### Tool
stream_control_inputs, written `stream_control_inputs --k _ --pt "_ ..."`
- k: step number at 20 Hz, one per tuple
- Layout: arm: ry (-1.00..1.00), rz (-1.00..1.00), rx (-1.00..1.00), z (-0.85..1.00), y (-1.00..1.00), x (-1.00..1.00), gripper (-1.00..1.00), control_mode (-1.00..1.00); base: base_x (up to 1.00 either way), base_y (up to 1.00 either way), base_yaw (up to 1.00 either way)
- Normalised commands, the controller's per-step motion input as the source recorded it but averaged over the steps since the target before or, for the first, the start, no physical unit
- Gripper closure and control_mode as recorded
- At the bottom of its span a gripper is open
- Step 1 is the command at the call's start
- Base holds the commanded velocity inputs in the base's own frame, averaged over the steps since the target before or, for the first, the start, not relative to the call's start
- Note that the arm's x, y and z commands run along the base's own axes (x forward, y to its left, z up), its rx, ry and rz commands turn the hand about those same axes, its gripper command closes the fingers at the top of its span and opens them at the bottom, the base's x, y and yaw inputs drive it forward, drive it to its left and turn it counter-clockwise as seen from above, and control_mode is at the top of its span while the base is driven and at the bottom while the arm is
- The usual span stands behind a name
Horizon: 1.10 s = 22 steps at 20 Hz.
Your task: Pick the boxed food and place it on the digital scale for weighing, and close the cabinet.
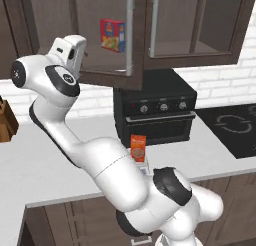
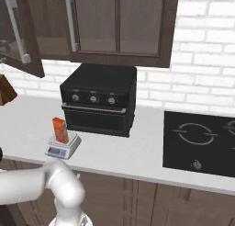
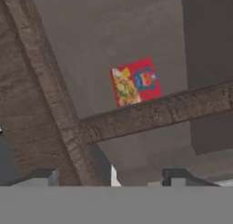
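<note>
Orange-red and narrow, the small cardboard boxed food [image 2: 60, 130] stood upright on the plate of the white-grey square digital scale [image 2: 63, 147], on the pale grey counter [image 2: 137, 151] just before the large black oven [image 2: 100, 98]. Above, the dark brown glass-panelled wooden cabinet [image 1: 136, 45] hung with a door open, a wider red-and-blue box [image 1: 112, 35] on its shelf. The white arm's hand [image 3: 109, 180] was raised at that door's frame, fingertips [image 3: 177, 176] parted and empty.

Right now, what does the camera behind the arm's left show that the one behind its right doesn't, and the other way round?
Left base view: a red-and-blue box inside the open cabinet, and the arm's raised hand beside it. Right base view: the digital scale in full, with its front display. Both: the boxed food standing on that scale, the black oven, the cooktop and the counter.
</note>
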Motion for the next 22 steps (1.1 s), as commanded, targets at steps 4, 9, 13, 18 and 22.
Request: stream_control_inputs --k 4,9,13,18,22 --pt "0.00 0.13 0.14 0.29 -0.92 0.95 -1.00 -1.00 0.00 0.00 0.00" --pt "-0.01 0.15 0.13 0.05 -0.86 0.92 -1.00 -1.00 0.00 0.00 0.00" --pt "-0.05 0.18 0.09 -0.02 -0.80 0.88 -1.00 -1.00 0.00 0.00 0.00" --pt "-0.01 0.17 0.11 0.00 -0.78 0.98 -1.00 -1.00 0.00 0.00 0.00" --pt "0.00 0.16 0.12 0.00 -0.78 0.99 -1.00 -1.00 0.00 0.00 0.00"
